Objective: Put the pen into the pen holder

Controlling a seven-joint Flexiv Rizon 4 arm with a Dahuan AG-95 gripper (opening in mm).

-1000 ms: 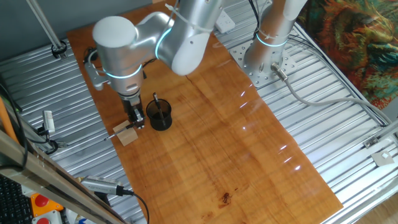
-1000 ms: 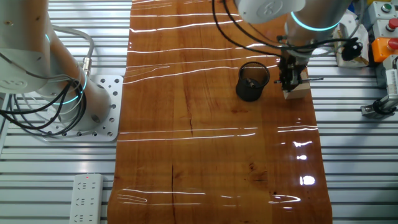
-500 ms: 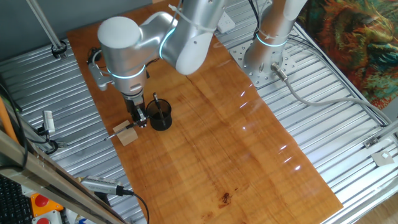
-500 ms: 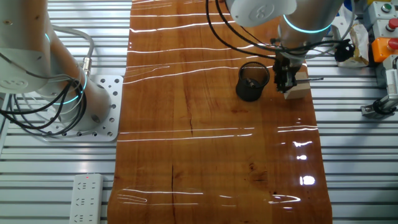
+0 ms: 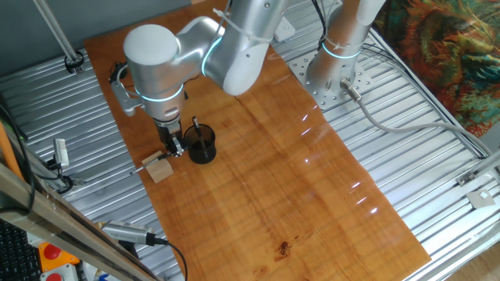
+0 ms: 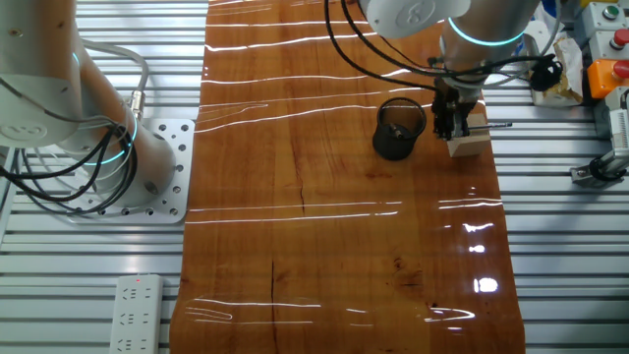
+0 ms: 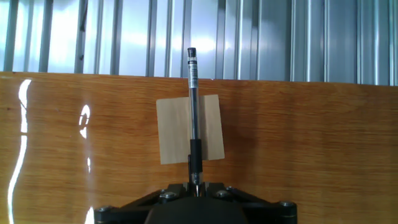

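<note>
While the gripper (image 5: 173,146) hangs low between the wooden block (image 5: 160,168) and the pen holder (image 5: 201,145), any lift should be straight up. From the other fixed view, the holder (image 6: 398,129) sits just beside. Looking along the fingers, they pinch the pen (image 7: 193,115), lying across the block (image 7: 189,128); keep it firmly clamped.

Bright overhead light; white glare streaks on the table (image 6: 344,246); frames sharp

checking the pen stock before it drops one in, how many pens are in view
2. One pen is held in the gripper, lying across the wooden block. Another pen stands in the black mesh pen holder beside it. More may be hidden inside the holder.
</note>
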